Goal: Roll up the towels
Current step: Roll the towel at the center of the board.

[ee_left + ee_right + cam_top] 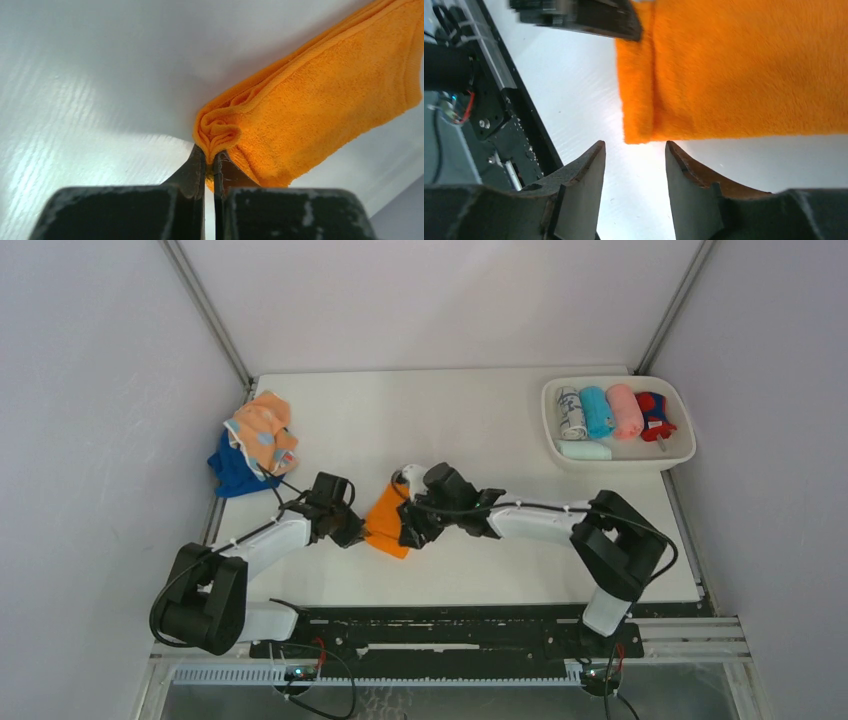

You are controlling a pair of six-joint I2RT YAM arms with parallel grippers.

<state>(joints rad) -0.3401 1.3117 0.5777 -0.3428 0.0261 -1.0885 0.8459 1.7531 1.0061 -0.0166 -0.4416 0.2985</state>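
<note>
A folded bright orange towel (386, 519) lies mid-table between the two arms. My left gripper (352, 532) is shut on its bunched left corner (218, 134), the cloth pinched between the fingertips. My right gripper (635, 146) stands open just short of the towel's (744, 70) corner, nothing between its fingers; in the top view it (408, 530) sits at the towel's right edge. A peach spotted towel (263, 432) lies crumpled over a dark blue towel (232, 472) at the table's left edge. Rolled turquoise (597, 412) and pink (626, 411) towels rest in the tray.
The white oval tray (682, 455) stands at the back right, also holding a patterned white roll (570, 412), a pale mint roll (586, 450) and a red-and-blue item (655, 416). The black base rail (440, 625) runs along the near edge.
</note>
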